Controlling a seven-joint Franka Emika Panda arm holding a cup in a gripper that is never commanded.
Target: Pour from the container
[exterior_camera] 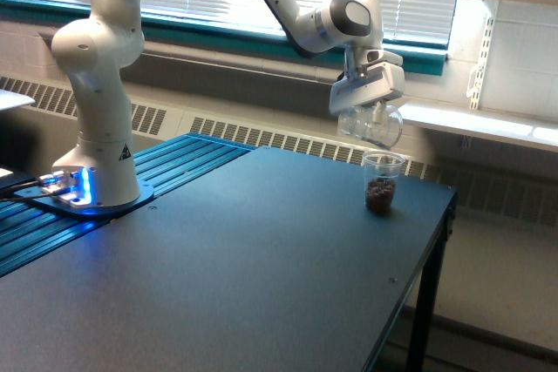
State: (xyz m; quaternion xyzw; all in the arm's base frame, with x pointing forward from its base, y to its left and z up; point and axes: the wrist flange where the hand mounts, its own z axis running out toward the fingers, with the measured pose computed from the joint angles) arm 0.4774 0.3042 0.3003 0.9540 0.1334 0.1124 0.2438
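tool (370,104) gripping tilted container (370,125), above plastic cup (381,184)

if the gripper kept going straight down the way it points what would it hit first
Probably the plastic cup standing on the table. The gripper points downward with the tilted glass container held in it, just above the cup's rim. From this single view, depth is uncertain, so it might pass beside the cup.

- The container (370,125) looks like clear, smooth glass to us, glossy with window glare.
- We'd call the little cup (381,183) thin clear plastic, with brown crumbly stuff inside.
- Arm shell (98,50) is glossy white plastic, same for the gripper (370,93).
- Table (218,267) top is dark and matt, pretty smooth.
- Base strip (166,167) looks like ribbed blue metal.
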